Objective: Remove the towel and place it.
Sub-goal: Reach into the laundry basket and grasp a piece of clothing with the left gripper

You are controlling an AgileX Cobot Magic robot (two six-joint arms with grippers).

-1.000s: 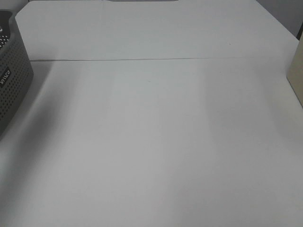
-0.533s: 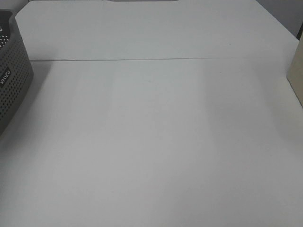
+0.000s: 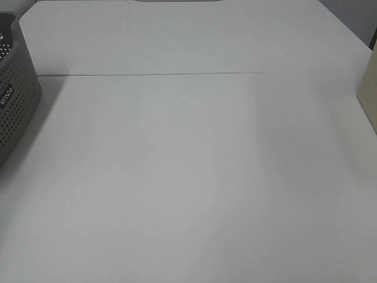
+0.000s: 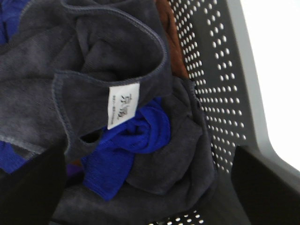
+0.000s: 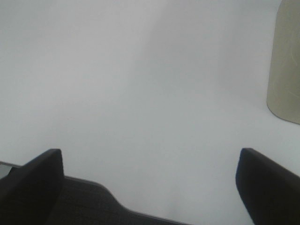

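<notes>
White table (image 3: 194, 177) across nearly the whole high view, matte and evenly lit, shaded a soft gray toward the near left. Split by a thin dark seam (image 3: 177, 75) running left to right across the far part. Beyond the slanted far right edge, a strip of gray backdrop (image 3: 353, 12) and a dark sliver just below it; nothing more of the room to make out.

At the left edge, cut off by the frame, a gray basket (image 3: 20, 100) with rows of small holes in its wall and pale lettering (image 3: 6, 100) too small to read. At the right edge, also cut off, a beige container (image 3: 370, 97) standing on the table, well apart from the basket.

Inside the basket, through the left wrist camera: a dark gray towel (image 4: 93, 51), crumpled in folds, stitched hem showing, a white label (image 4: 123, 104) hanging off one fold. Tangled with a blue cloth (image 4: 126, 145) just under the label and a brown cloth (image 4: 166, 28) against the perforated wall.

Left pincer (image 4: 147, 187) above the pile, spread wide, one black finger over the cloths, the other by the basket's rim. Pinching nothing. Touching the towel or not: cannot tell.

Right pincer (image 5: 151, 180) likewise spread and empty, over bare table, with the beige container in sight nearby.

Against a second ago: lettering on the basket in the same place in the high view, no nudge of the basket. Table, seam and container exactly as before.
</notes>
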